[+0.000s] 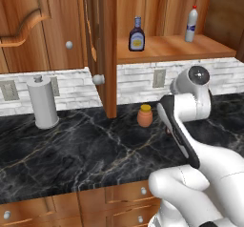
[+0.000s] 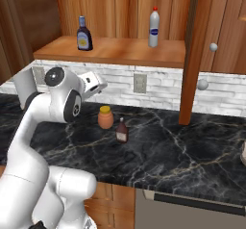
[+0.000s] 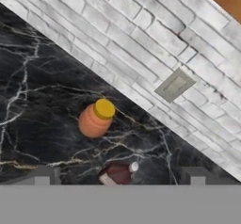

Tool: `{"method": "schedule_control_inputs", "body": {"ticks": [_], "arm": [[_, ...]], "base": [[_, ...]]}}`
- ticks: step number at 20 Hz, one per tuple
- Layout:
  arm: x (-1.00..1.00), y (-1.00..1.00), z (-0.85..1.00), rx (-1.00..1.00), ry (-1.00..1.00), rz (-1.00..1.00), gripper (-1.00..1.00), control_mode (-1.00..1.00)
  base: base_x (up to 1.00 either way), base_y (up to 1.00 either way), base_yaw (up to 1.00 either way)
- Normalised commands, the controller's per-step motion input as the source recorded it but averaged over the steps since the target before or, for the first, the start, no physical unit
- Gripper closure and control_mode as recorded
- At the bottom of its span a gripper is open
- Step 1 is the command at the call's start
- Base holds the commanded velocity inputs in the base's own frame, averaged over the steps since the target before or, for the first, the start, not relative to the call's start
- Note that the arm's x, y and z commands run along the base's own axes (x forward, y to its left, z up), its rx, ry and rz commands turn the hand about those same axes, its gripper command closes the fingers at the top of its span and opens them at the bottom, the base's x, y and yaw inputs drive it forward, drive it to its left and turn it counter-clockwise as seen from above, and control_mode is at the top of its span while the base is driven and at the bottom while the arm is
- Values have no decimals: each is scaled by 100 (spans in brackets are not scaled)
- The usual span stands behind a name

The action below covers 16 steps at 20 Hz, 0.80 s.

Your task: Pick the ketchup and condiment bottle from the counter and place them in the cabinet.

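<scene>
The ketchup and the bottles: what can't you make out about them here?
- Ketchup, hand view: the gripper hides its lower body; label only partly seen.
- Ketchup, left base view: hidden behind the arm.
- Condiment bottle and white bottle, on the cabinet shelf: label print too small to read.

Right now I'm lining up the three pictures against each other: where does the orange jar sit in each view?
Left base view: the orange jar stands mid-frame on the counter, right of the cabinet's post.
Right base view: left of centre, beside the ketchup.
Hand view: left of centre, above the ketchup.
Shared landmark: the wall socket on the white brick behind the jar.
</scene>
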Motion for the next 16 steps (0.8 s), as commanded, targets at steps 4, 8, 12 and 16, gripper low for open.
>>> {"method": "schedule_control_inputs", "body": {"ticks": [4, 8, 12, 16], "arm": [[0, -62, -49, -1, 0, 0, -100, -100], [-1, -72, -30, 1, 0, 0, -100, -100], [-6, -76, -1, 7, 0, 0, -100, -100], [1, -44, -8, 1, -1, 3, -100, -100]], "base": [[0, 0, 0], [0, 0, 0], [0, 0, 0], [0, 0, 0]]}}
